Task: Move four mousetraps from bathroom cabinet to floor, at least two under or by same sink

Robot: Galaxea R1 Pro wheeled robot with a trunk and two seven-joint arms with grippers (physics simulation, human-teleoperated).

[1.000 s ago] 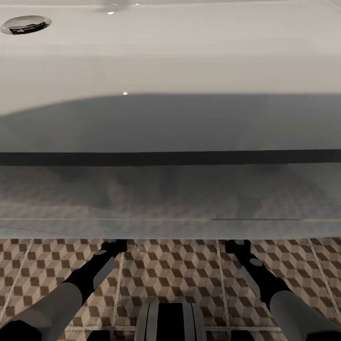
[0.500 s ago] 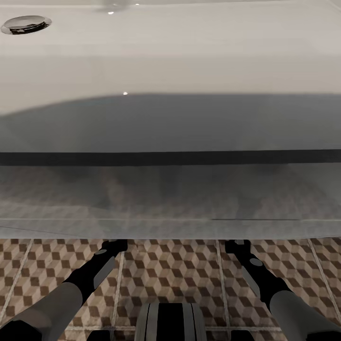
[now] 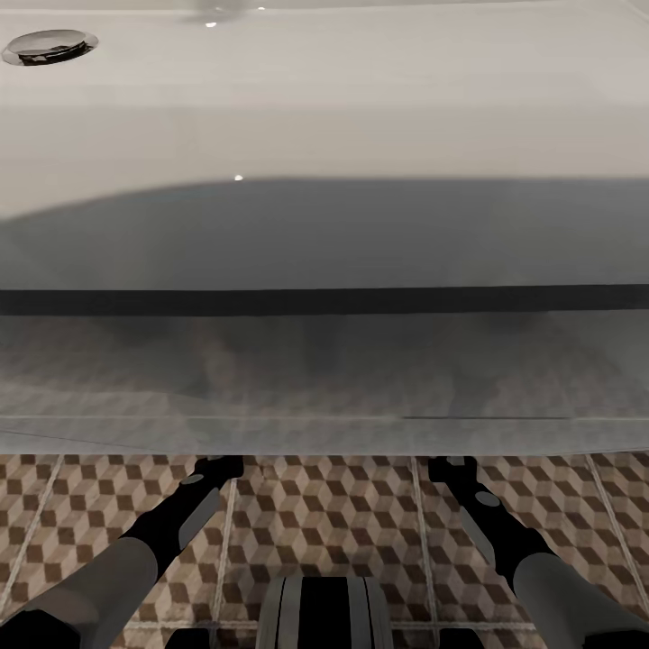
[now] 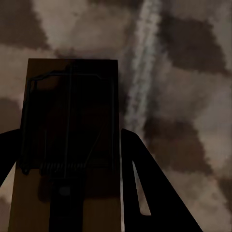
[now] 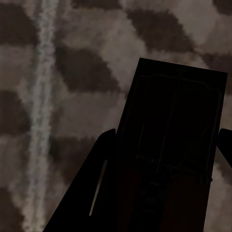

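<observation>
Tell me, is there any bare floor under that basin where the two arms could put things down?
Yes, probably. The cube-patterned tile floor lies bare between the two black arms. Beneath the wide white sink, each claw, left and right, holds a small brown wooden mousetrap over bare tile beside a pale grout line. Nothing looks crowded.

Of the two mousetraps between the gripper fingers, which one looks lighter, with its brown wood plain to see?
The mousetrap in the left gripper: its board shows clear brown wood under the wire. The mousetrap in the right gripper lies in shadow and looks nearly black.
</observation>
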